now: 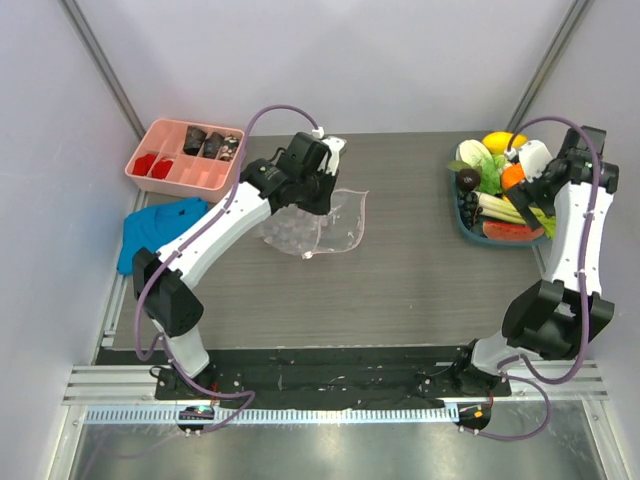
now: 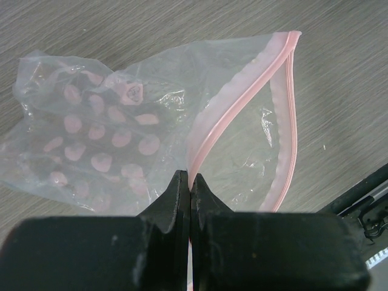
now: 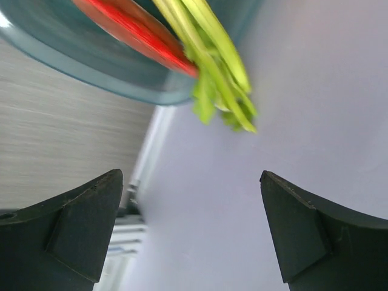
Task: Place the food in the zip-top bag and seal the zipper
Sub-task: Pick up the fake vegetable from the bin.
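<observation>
One risk: the left gripper [image 2: 190,180] is pinching only the zipper [image 2: 242,91] at lower centre, so the zip-top bag [image 2: 109,133] may be slipping; the right gripper [image 3: 191,182] is gaping.

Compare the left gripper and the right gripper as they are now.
The left gripper is shut, pinching the zipper of the zip-top bag; the right gripper is open and holds nothing. The left gripper is at the bag; the right gripper is at the teal bowl of food by the right edge of the table. Both are black.
</observation>
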{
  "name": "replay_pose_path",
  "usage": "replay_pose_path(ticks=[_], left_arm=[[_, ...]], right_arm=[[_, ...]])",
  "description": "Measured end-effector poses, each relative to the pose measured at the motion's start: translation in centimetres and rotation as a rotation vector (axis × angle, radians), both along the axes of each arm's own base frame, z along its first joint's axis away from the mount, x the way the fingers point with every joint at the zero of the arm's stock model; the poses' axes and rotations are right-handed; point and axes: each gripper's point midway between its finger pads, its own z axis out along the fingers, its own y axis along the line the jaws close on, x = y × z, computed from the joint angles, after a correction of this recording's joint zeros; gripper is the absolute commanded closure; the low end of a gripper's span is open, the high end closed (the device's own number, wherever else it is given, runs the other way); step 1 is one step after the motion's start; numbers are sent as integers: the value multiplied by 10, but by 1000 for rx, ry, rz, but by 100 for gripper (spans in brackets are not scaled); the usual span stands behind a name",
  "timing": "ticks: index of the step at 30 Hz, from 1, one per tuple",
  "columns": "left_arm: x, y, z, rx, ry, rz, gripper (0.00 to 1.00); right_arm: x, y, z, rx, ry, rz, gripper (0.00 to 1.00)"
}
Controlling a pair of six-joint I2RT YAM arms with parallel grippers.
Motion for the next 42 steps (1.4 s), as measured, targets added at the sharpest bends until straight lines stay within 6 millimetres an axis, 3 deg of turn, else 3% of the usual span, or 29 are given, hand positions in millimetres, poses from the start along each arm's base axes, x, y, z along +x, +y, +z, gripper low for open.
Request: replay_pose_path(ticks=[4, 8, 12, 21, 28, 33, 39, 42], left_arm=[[0, -2, 3, -8, -3, -5, 100], [2, -3, 3, -8, -5, -8, 100], [3, -3, 3, -6, -7, -9, 100], [5, -1, 3, 8, -21, -16, 100], [8, 2, 3, 22, -33, -2, 100], [10, 5, 3, 26, -36, 7, 100], [12, 6, 3, 26, -37, 12, 100], [13, 7, 3, 25, -38, 13, 100]], right_arm=[[2, -47, -15, -126, 101, 28, 0], [17, -67, -46, -175, 214, 109, 0], [28, -78, -72, -201, 299, 182, 0], [44, -102, -88, -327, 374, 278, 1], [48, -112, -116, -382, 451, 347, 5], [55, -121, -133, -426, 495, 385, 16], [62, -130, -135, -497, 504, 418, 41], [64, -132, -137, -521, 511, 438, 58]])
